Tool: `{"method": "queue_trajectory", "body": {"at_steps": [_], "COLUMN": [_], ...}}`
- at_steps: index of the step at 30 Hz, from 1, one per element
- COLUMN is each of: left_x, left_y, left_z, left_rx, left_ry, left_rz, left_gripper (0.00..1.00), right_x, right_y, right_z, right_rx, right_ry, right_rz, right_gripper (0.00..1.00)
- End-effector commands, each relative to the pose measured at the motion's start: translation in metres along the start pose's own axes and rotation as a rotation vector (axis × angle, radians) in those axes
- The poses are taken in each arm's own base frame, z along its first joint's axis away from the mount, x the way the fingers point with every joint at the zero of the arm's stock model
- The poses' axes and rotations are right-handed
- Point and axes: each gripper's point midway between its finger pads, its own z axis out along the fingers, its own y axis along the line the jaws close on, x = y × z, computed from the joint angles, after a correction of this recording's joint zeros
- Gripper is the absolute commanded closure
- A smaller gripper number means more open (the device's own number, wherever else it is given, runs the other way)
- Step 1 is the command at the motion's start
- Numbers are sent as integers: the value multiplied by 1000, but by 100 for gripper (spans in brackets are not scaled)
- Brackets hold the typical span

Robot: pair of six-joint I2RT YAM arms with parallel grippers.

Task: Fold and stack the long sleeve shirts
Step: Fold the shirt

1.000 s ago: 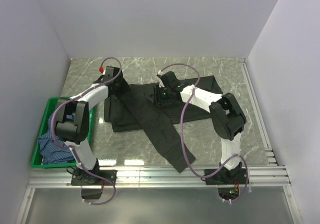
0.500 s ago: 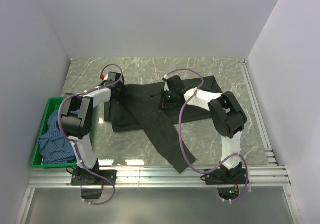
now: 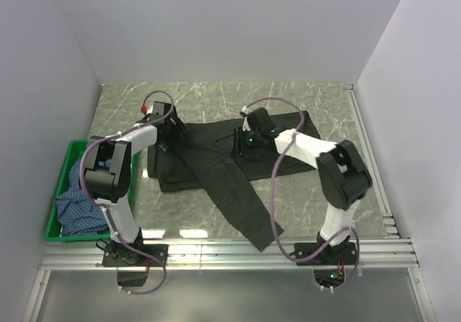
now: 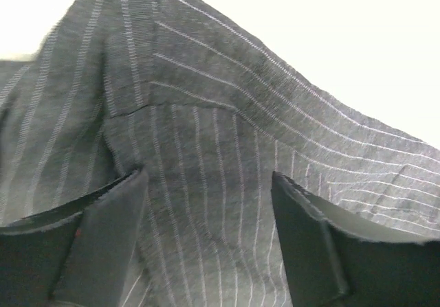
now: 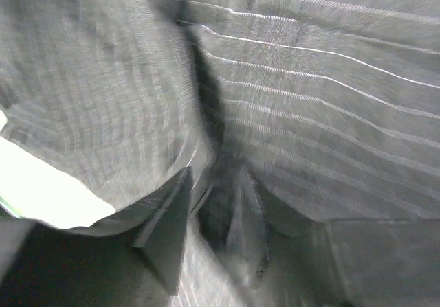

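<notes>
Right claw [image 5: 206,228] shifted; crate [image 3: 68,237] beside shirt [image 3: 216,171].

I see the right arm [image 3: 344,178] has swung its elbow outward — the right gripper [image 3: 242,146] and left gripper [image 3: 173,132] have shifted on the black shirt [image 3: 186,171].

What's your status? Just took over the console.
Left gripper open over black shirt. Right gripper at a fold, grip unclear. Blue shirt in green crate. Nothing blocking.
</notes>
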Motion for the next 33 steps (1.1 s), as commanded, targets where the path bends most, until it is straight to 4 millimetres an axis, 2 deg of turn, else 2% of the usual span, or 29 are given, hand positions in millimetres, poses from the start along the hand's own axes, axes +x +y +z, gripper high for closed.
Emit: {"method": "queue_trajectory", "body": {"at_steps": [1, 3, 4, 5, 6, 7, 8, 9, 10, 11, 12, 13, 14, 15, 16, 18, 21, 24, 25, 26, 27, 30, 33], "left_x": [-29, -36, -38, -39, -37, -37, -36, -37, -41, -42, -52, -55, -57, -67, -70, -76, -80, -81, -82, -81, -77, -72, -75], "left_y": [-9, -14, -17, -19, -22, -23, -24, -24, -26, -22, -25, -21, -17, -16, -12, -4, 12, 29, 35, 38, 43, 52, 51], "left_z": [-30, -37, -43, -46, -51, -59, -64, -70, -84, -91, -110, -118, -128, -147, -156, -181, -204, -218, -219, -220, -220, -217, -218], "left_rx": [-2, 3, 8, 16, 36, 50, 61, 67, 83, 77, 94, 87, 74, 78, 72, 68, 49, 32, 18, 20, 30, 38, 25], "left_ry": [-67, -80, -83, -84, -73, -75, -71, -76, -99, -108, -159, -182, -196, -255, -277, -337, -409, -478, -504, -516, -527, -547, -552], "left_rz": [36, 49, 51, 54, 54, 58, 66, 74, 93, 102, 111, 133, 147, 151, 176, 201, 234, 246, 240, 234, 223, 209, 217], "left_gripper": [20, 16, 15, 14, 14, 14, 12, 11, 10, 10, 7, 5, 3, 1, 1, 1, 1, 1, 1, 1, 1, 1, 1], "right_x": [-22, -8, 0, 13, 31, 48, 70, 84, 97, 122, 136, 145, 159, 167, 172, 180, 179, 175, 176, 167, 174, 167, 157], "right_y": [18, 14, 15, 21, 16, 22, 14, 13, 13, 11, 14, 18, 13, 19, 20, 22, 27, 30, 29, 37, 30, 37, 46], "right_z": [-57, -67, -79, -82, -82, -89, -88, -89, -92, -89, -89, -87, -84, -79, -77, -68, -54, -38, -34, -29, -21, -8, -11], "right_rx": [51, 98, 109, 113, 131, 136, 157, 169, 177, 172, 157, 138, 146, 130, 125, 126, 136, 149, 161, 157, 188, 193, 194], "right_ry": [-107, -96, -90, -73, -37, -11, 35, 55, 76, 128, 155, 164, 192, 193, 202, 211, 208, 211, 224, 216, 257, 265, 250], "right_rz": [-158, -198, -212, -236, -244, -270, -277, -268, -271, -283, -268, -271, -265, -263, -261, -263, -275, -280, -284, -289, -293, -294, -319], "right_gripper": [49, 47, 47, 47, 47, 47, 47, 47, 47, 47, 47, 47, 47, 47, 47, 47, 47, 47, 47, 47, 47, 48, 48]}}
